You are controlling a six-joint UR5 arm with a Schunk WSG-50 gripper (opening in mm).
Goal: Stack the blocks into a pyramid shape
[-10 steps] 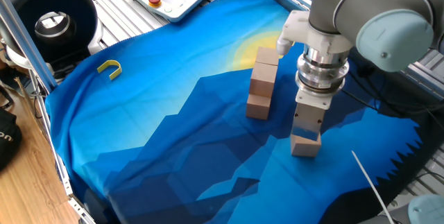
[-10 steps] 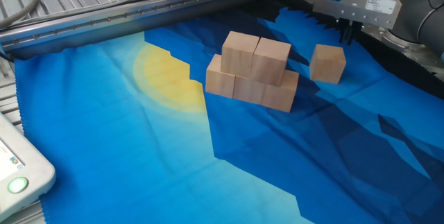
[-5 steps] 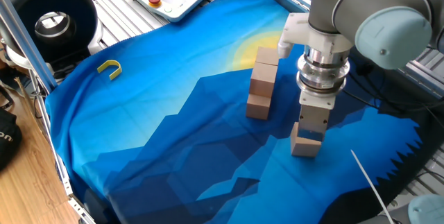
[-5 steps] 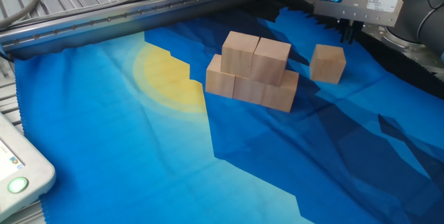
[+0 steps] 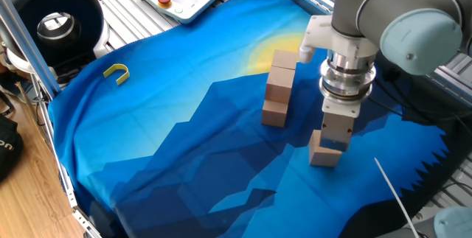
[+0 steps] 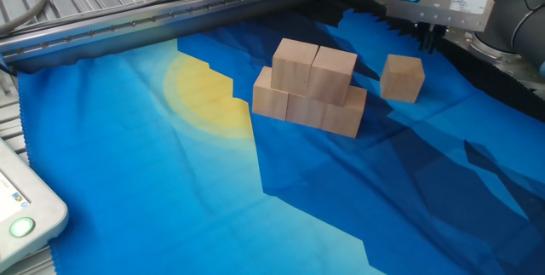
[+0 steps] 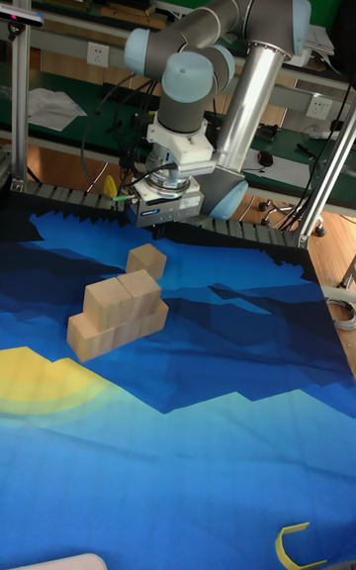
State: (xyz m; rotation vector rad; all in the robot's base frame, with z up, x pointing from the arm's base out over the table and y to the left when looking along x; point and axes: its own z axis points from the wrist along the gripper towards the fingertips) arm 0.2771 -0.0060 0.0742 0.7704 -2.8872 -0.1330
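One loose block (image 6: 402,77) is sitting near the pincer (image 5: 333,144), whose jaws are off to one side of it, grip state unclear; five stacked blocks (image 6: 311,88) are waiting beside; centring before squeezing seems wise

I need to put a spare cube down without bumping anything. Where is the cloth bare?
Bare: the wide blue stretch between the yellow U-piece and the stacked blocks. Crowded: around the lone block near the gripper.
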